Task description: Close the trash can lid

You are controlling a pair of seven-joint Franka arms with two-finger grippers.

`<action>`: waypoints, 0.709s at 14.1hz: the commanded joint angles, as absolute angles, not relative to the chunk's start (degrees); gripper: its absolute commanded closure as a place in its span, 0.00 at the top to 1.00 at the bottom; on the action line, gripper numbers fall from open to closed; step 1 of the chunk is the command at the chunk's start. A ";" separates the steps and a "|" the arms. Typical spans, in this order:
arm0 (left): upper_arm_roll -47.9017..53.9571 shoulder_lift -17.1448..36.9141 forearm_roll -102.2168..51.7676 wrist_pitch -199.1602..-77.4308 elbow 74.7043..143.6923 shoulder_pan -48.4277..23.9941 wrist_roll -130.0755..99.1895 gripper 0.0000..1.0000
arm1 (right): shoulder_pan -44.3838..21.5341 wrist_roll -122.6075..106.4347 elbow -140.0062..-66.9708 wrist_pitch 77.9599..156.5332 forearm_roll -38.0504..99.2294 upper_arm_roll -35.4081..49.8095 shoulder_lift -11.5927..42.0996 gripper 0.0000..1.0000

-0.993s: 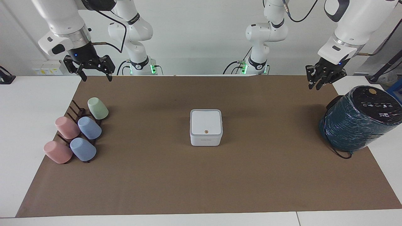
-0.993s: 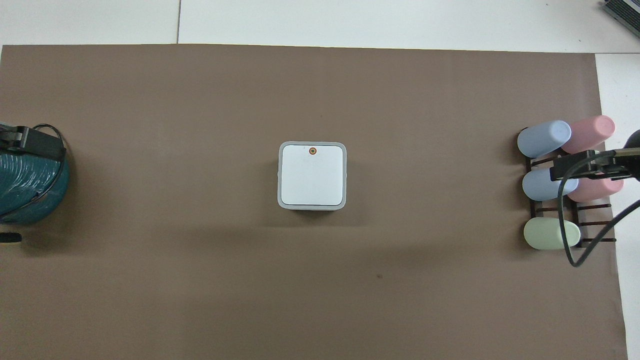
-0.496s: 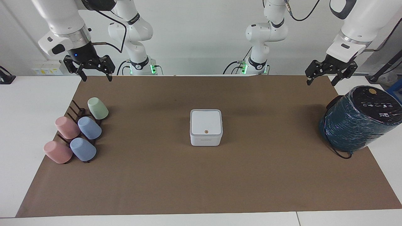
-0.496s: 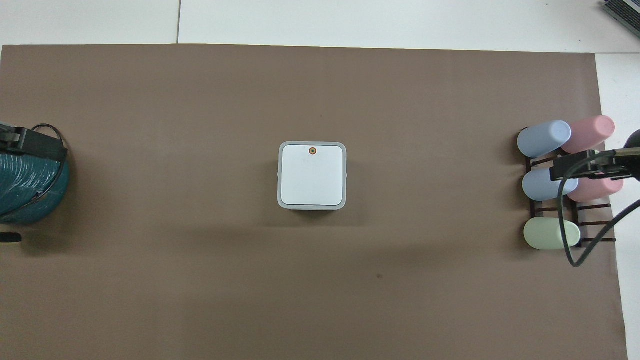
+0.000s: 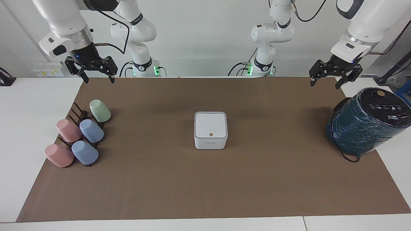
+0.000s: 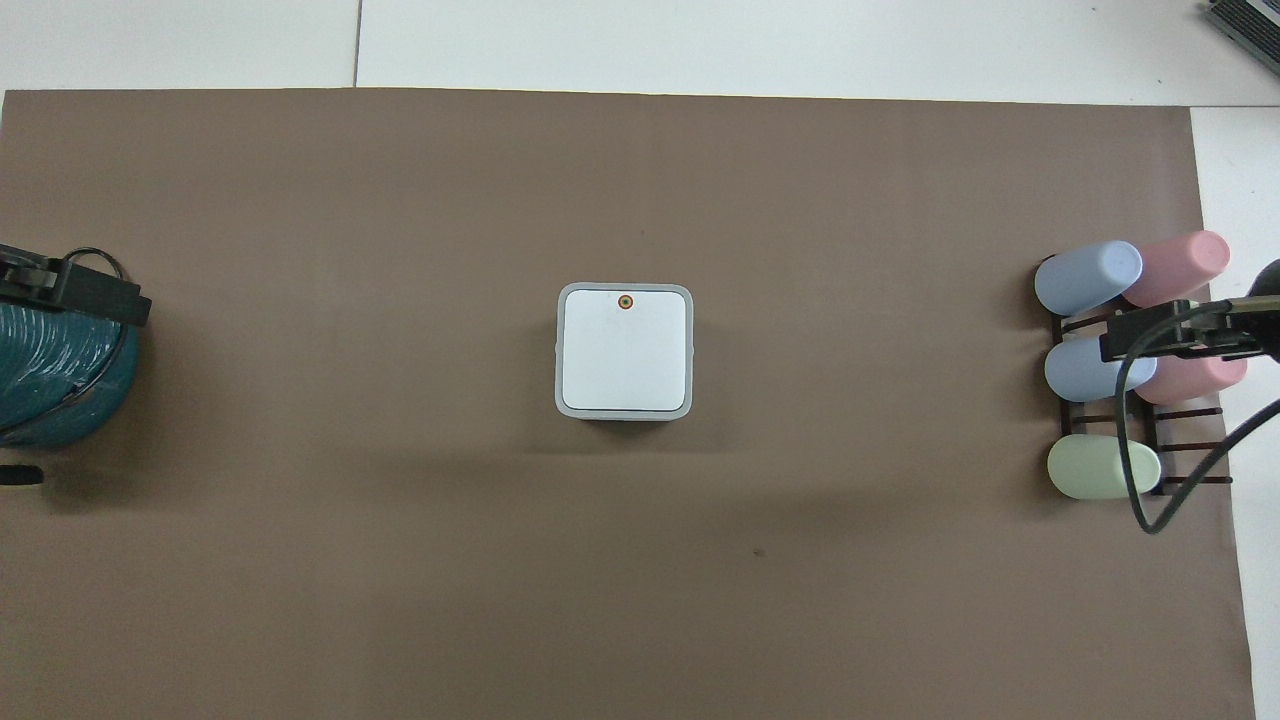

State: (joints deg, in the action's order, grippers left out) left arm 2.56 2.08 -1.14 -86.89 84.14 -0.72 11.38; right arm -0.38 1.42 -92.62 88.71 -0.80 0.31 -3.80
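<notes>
Across the table we see a brown mat covering nearly all of the working surface. At the left arm's end of the mat stands a large dark teal wrapped cylinder, the biggest thing on it. At the right arm's end a dark rack carries five cups lying on their sides (two pink, two blue, one green).

At the middle of the mat sits the trash can, well apart from both the cylinder and the rack. The lid lies flat on the trash can, closed, its orange dot on the edge farther from the robots; we find it unchanged from a second ago.

The left gripper hangs in the air over the left arm's end of the mat, near the cylinder, its fingers spread apart. A second ago they were already spread apart, and they have stayed open. The right gripper waits over the right arm's end of the mat, near the rack, fingers apart, as it was before.
</notes>
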 commanded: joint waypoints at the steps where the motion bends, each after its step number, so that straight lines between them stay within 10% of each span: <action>1: 2.20 0.88 -1.67 -87.71 85.25 -0.53 11.16 1.00 | 0.00 2.02 -93.16 88.24 0.26 0.62 -4.48 1.00; 10: 2.29 0.88 -1.49 -87.98 85.25 -0.79 7.12 1.00 | 0.00 2.11 -93.16 88.24 0.26 0.62 -4.48 1.00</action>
